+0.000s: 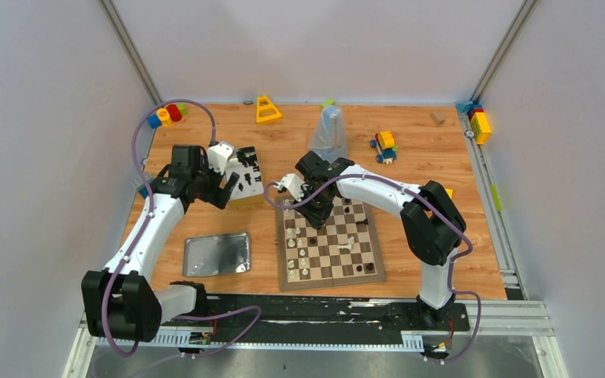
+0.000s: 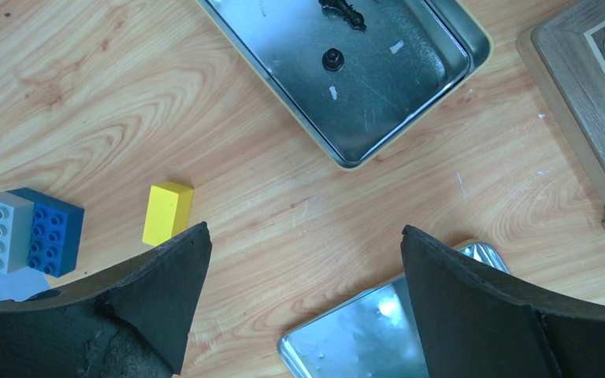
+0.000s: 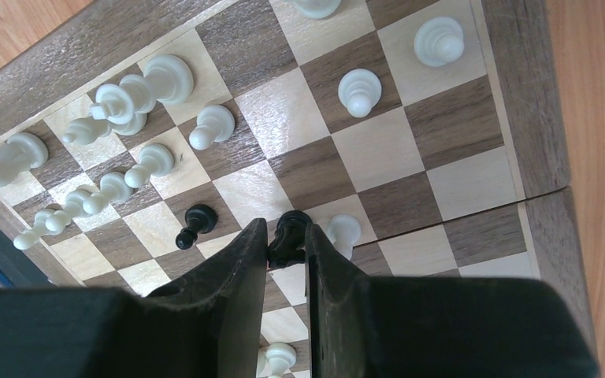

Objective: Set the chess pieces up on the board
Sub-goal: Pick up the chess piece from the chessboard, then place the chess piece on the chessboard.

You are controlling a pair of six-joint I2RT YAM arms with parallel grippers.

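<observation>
1. the right fingers (image 3: pixel 236 291) are squeezed narrow on a small black piece (image 3: pixel 290 224), pinching it near its top over the board (image 3: pixel 378 150). can't tell if its base is touching the square.
2. the left fingers (image 2: pixel 157 307) are spread wide with nothing between them. they hang over the counter (image 2: pixel 283 197) beside the open tin (image 2: pixel 394 94), where a few more black pieces (image 2: pixel 332 59) sit.
3. the white pieces (image 3: pixel 134 94) are bunched along one edge of the board, the ones there standing upright. a black pawn (image 3: pixel 197 223) stands just beside the held one.
4. handling guess: these look light, stiff and smooth, so no crush worry, but they could twist or pop out of the pads. the neck just under the head looks like the best spot to grab. the small base probably tips if it's set down tilted.
</observation>
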